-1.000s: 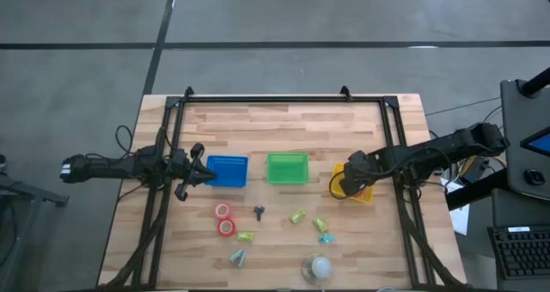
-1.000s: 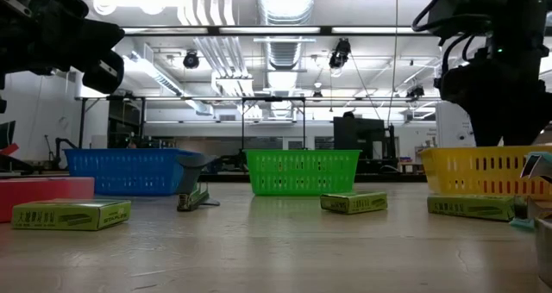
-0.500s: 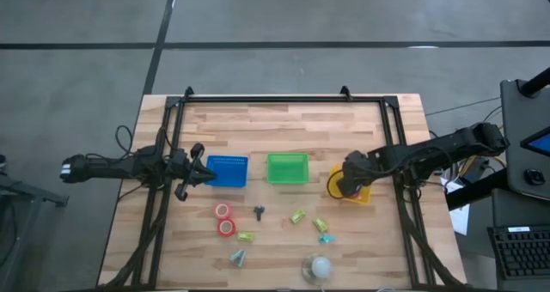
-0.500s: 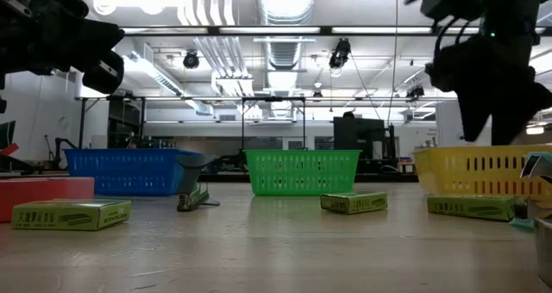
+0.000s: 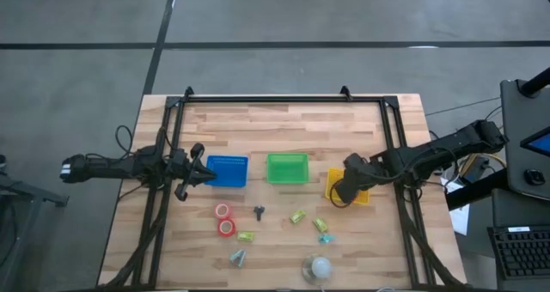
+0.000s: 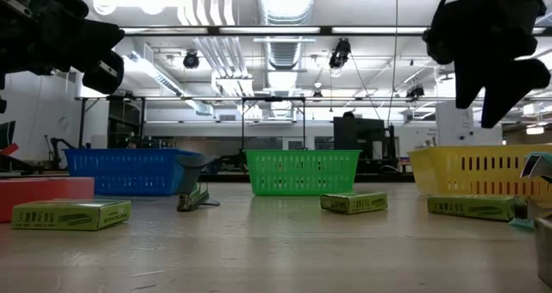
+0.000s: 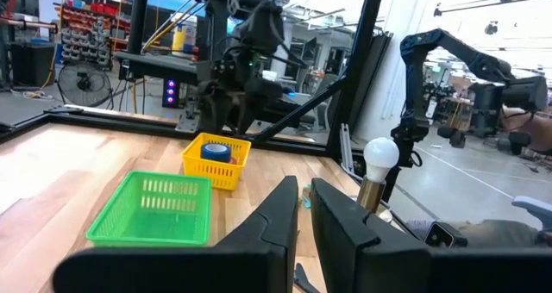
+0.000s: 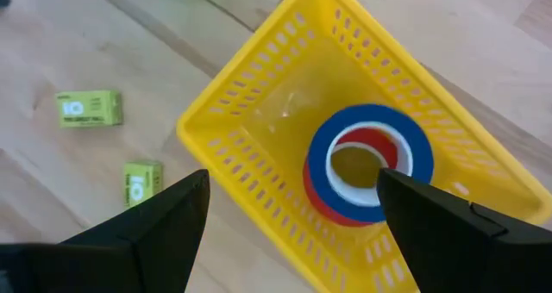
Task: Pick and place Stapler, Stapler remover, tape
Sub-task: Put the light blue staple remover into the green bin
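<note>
The right gripper [image 8: 289, 220] has its fingers [image 8: 151, 220] spread wide with nothing between them; it hangs above the near rim of the yellow basket [image 8: 259, 103], clear of it. Inside that basket a dark blue tape roll [image 8: 371, 168] lies flat on top of a red tape roll [image 8: 323, 202], the red one showing through the blue ring's hole and at its lower edge. In the high view this gripper [image 5: 341, 191] sits at the front left corner of the yellow basket [image 5: 363, 195], on the right side of the counter [image 5: 292, 124].

The left gripper [image 7: 302, 220] has its fingers [image 7: 267, 233] drawn nearly together, only a thin slit between them, holding nothing. In the high view it [image 5: 199, 176] hovers beside the left edge of the blue basket [image 5: 228, 171].

Two more red tape rolls [image 5: 224, 220] lie touching each other on the counter in front of the blue basket. The stapler remover [image 5: 259, 211] lies just to their right, ahead of the green basket [image 5: 287, 168]. Small green boxes [image 5: 298, 215] are scattered nearby
</note>
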Controlling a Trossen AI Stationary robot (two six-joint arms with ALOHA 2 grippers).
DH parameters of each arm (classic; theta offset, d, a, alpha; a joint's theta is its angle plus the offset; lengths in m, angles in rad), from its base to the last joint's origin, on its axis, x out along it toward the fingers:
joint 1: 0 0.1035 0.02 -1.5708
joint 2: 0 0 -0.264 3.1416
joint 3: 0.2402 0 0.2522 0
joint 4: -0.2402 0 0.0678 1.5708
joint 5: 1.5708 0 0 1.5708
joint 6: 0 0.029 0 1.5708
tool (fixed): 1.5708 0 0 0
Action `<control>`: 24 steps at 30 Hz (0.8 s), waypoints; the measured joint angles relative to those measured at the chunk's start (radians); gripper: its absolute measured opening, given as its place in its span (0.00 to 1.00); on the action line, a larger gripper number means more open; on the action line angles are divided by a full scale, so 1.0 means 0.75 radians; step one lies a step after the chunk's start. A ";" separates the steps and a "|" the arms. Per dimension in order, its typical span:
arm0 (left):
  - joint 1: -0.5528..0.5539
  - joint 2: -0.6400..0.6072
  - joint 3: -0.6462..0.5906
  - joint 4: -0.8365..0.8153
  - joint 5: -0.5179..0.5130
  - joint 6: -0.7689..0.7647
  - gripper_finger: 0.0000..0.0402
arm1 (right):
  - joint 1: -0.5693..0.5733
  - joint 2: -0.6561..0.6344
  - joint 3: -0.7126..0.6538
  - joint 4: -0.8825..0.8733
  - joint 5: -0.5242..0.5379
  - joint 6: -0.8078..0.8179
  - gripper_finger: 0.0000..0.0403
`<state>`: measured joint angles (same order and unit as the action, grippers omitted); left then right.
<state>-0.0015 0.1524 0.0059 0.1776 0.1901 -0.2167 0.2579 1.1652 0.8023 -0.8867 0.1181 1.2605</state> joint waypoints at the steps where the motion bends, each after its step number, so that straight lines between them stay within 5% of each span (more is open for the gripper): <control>1: 0.000 0.000 0.000 0.001 0.000 0.000 0.10 | 0.013 0.000 0.017 -0.023 0.014 0.013 0.81; 13: 0.000 0.000 0.000 0.002 0.000 0.000 0.10 | 0.285 0.037 0.184 -0.028 0.319 0.078 0.81; 24: 0.000 0.000 0.000 0.001 0.000 0.000 0.10 | 0.444 0.294 0.249 0.188 0.333 0.107 0.81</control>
<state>-0.0013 0.1523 0.0059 0.1780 0.1900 -0.2165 0.5909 1.3857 0.9895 -0.7457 0.3678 1.3406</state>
